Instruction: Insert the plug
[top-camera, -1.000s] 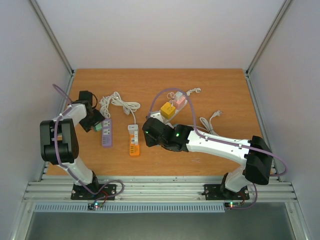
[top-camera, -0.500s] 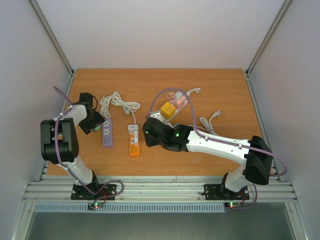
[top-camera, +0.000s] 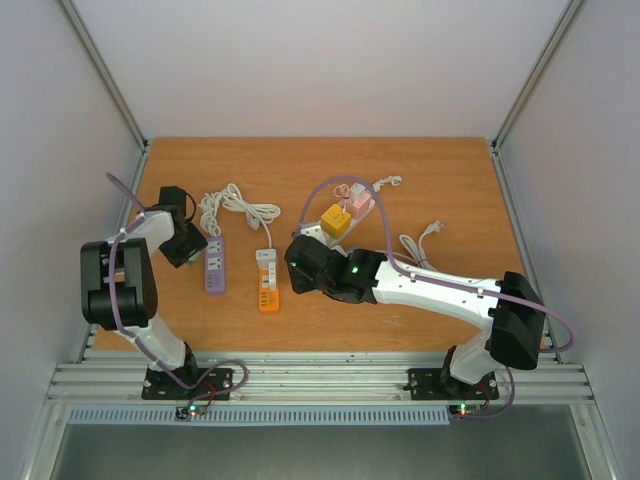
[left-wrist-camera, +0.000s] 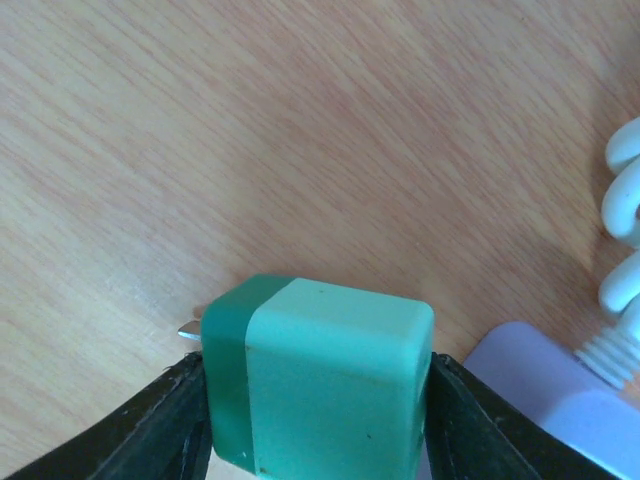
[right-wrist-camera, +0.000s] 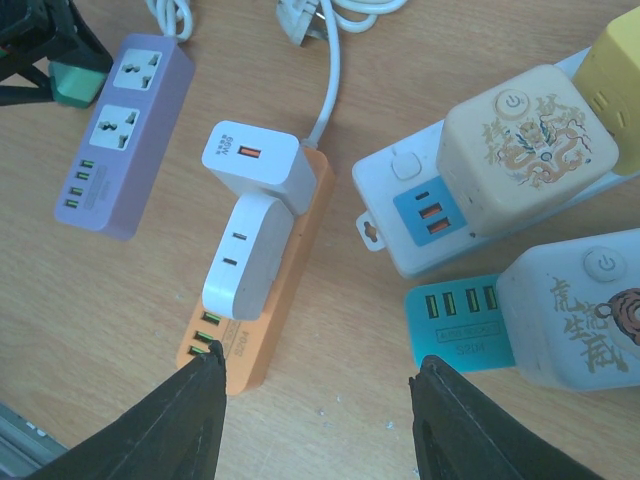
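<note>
My left gripper (left-wrist-camera: 318, 410) is shut on a green plug (left-wrist-camera: 320, 360), held just above the wooden table; a metal prong (left-wrist-camera: 188, 332) sticks out on its left side. The purple power strip (top-camera: 214, 265) lies just right of it, its corner visible in the left wrist view (left-wrist-camera: 560, 400). In the top view the left gripper (top-camera: 186, 243) sits beside the strip's far left end. The right wrist view shows the purple strip (right-wrist-camera: 125, 140) with two empty sockets and the plug (right-wrist-camera: 75, 85) to its left. My right gripper (right-wrist-camera: 320, 365) is open and empty, hovering at mid-table (top-camera: 300, 265).
An orange strip (right-wrist-camera: 270, 320) carries two white adapters (right-wrist-camera: 250, 160). A white strip (right-wrist-camera: 420, 215) with cream cube chargers, a teal USB strip (right-wrist-camera: 455, 320) and a yellow cube (right-wrist-camera: 620, 70) lie to the right. A coiled white cable (top-camera: 235, 205) lies behind the purple strip.
My left gripper has barely moved, but has closed on the green plug. The right arm has not moved.
</note>
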